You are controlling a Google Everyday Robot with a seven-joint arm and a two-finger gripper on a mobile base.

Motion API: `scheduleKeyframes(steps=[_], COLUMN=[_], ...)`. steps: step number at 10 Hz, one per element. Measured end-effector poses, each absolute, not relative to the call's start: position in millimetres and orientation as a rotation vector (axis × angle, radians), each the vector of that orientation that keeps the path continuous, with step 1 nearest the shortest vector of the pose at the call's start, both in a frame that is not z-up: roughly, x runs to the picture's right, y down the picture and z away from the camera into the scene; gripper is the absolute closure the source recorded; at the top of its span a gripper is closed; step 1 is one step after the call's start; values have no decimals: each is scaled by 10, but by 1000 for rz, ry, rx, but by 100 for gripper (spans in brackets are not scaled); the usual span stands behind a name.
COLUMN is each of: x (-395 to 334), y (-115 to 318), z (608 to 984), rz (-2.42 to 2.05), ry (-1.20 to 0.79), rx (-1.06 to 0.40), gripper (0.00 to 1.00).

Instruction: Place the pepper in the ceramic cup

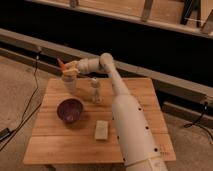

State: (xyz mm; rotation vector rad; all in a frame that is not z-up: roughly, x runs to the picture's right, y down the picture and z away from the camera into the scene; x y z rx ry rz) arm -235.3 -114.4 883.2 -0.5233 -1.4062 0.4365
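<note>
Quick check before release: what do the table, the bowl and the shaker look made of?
Table: light wood, visible plank seams.
Bowl: dark purple, faint sheen, likely glazed ceramic or plastic.
Shaker: see-through, glass or clear plastic.
Gripper sits over the ceramic cup, pepper at its tip.

White tubular arm (127, 120), tan gripper (68, 71)

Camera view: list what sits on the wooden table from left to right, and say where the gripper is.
Dark purple bowl → clear shaker bottle → pale block. The gripper holds the pepper above the ceramic cup, at the far left.
</note>
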Motion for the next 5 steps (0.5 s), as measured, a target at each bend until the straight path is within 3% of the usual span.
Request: scheduleKeyframes(steps=[5], x=[-2351], y=[-1154], z=[8782], rz=[417], ry=[-1445], rx=[-521], gripper=[34])
